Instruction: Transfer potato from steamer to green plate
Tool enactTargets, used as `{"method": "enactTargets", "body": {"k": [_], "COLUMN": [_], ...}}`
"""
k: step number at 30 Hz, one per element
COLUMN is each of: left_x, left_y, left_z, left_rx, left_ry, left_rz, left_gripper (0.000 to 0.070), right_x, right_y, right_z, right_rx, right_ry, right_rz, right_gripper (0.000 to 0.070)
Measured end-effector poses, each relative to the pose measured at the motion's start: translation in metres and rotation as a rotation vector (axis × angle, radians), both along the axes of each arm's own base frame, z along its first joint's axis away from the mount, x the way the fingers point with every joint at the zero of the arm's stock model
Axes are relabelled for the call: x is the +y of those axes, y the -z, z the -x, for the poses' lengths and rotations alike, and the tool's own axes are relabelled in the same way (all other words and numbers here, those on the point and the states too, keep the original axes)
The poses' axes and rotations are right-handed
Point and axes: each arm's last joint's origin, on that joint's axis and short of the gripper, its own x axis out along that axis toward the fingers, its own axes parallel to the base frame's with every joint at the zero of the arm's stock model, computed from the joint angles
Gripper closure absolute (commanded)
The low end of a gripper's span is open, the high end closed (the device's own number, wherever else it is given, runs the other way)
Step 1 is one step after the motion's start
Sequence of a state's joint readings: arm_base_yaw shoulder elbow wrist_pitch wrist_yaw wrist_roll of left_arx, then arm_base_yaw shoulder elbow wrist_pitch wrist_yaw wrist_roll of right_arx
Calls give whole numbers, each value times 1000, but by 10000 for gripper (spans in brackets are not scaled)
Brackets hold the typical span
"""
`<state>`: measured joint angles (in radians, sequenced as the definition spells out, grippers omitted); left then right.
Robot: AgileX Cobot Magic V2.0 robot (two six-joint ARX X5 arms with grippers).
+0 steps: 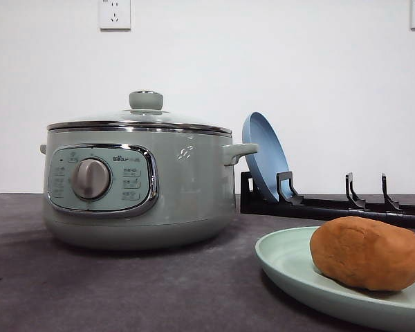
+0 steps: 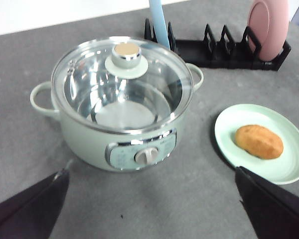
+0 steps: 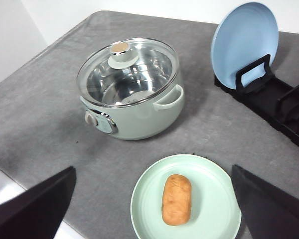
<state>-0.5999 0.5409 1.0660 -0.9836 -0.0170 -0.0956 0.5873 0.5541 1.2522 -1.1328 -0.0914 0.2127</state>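
The potato (image 3: pixel 177 199) lies on the green plate (image 3: pixel 144 209); both hands gape empty; a careless retreat could nudge the steamer (image 3: pixel 132 89).

The orange-brown potato (image 3: pixel 177 199) lies on its side on the green plate (image 3: pixel 209 219), well below the right gripper's fingers; the lidded steamer (image 3: pixel 132 97) beyond looks empty.

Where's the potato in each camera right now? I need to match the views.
Front: potato at lower right, lying on the green plate.
Left wrist: potato at right, on the plate.
Right wrist: potato at bottom centre, on the plate.
Shared landmark: the steamer, lid on.
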Motion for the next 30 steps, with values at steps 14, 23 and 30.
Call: {"method": "enactTargets", "body": {"k": [14,23,30], "left_x": [0,0,0], "left_y": [0,0,0], "left_z": [0,0,0], "left_rx": [-1,-1,-1], "left_ry": [0,0,0], "left_rz": [1,1,1], "left_gripper": [698,698,698], "right_x": [1,1,1], "right_y": [-2,-3,-3], "right_z": [-1,-1,-1], "right_rx": [-20,-30,-30], "right_ry": [-11,-11,-11], "right_rz": [-17,-22,-22], "right_gripper": [685,684,684]}}
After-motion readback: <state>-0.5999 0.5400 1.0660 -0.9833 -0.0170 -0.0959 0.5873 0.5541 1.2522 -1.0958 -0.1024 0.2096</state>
